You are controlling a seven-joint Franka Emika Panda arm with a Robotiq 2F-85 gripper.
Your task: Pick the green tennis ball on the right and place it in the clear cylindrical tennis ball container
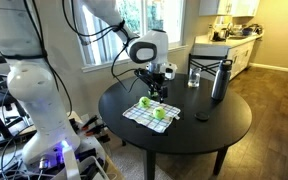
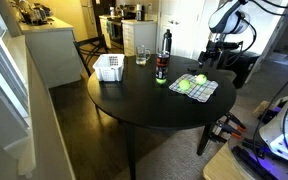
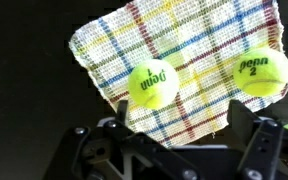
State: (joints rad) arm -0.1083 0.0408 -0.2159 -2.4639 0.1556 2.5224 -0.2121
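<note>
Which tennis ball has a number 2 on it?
The edge ball, lying at the rim of the cloth in the wrist view: it reads "penn 2". The other ball shows an upside-down "penn 1".

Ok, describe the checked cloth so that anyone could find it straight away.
Look at the round black table. Below the gripper lies a white cloth with coloured checks. It alone carries two green tennis balls.
</note>
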